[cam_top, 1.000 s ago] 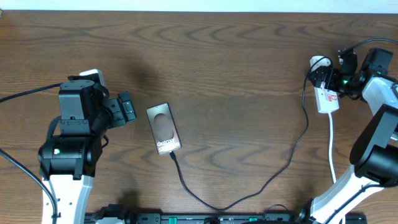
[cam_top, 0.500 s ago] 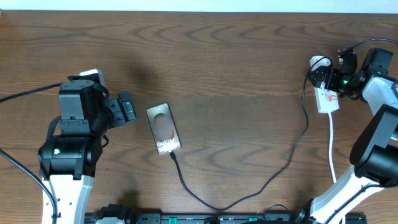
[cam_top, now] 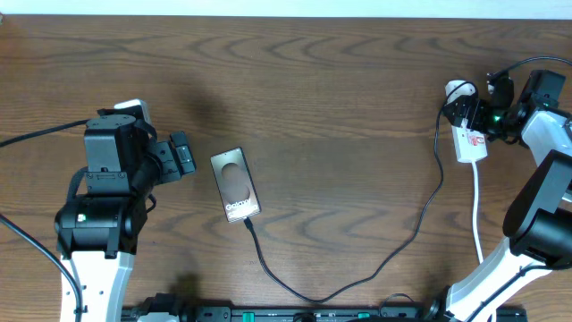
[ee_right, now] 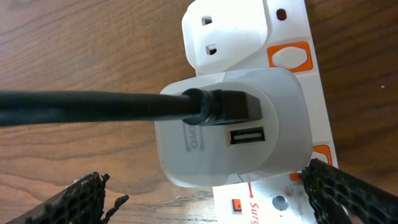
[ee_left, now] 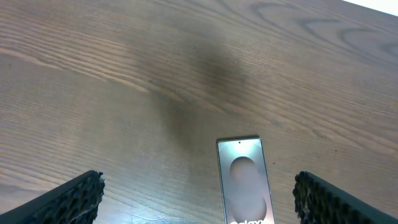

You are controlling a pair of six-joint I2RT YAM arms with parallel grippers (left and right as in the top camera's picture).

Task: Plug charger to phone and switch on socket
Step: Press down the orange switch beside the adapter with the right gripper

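Observation:
The phone (cam_top: 235,185) lies flat on the wooden table, its dark face with white "Galaxy" lettering up. It also shows in the left wrist view, phone (ee_left: 245,186), ahead of and between the wide-apart fingers. My left gripper (cam_top: 183,155) (ee_left: 199,208) is open just left of it, holding nothing. The charger cable (cam_top: 393,255) loops from the phone's near end to a white adapter (ee_right: 230,130) plugged into the socket (cam_top: 471,145) (ee_right: 292,31). My right gripper (cam_top: 461,113) (ee_right: 208,205) hovers open over that adapter. An orange switch (ee_right: 290,57) sits beside it.
The socket's white lead (cam_top: 477,210) runs toward the front right, past the right arm's base (cam_top: 536,224). The left arm's body (cam_top: 103,206) stands at the front left. A light wall edge (cam_top: 286,7) borders the table's far side.

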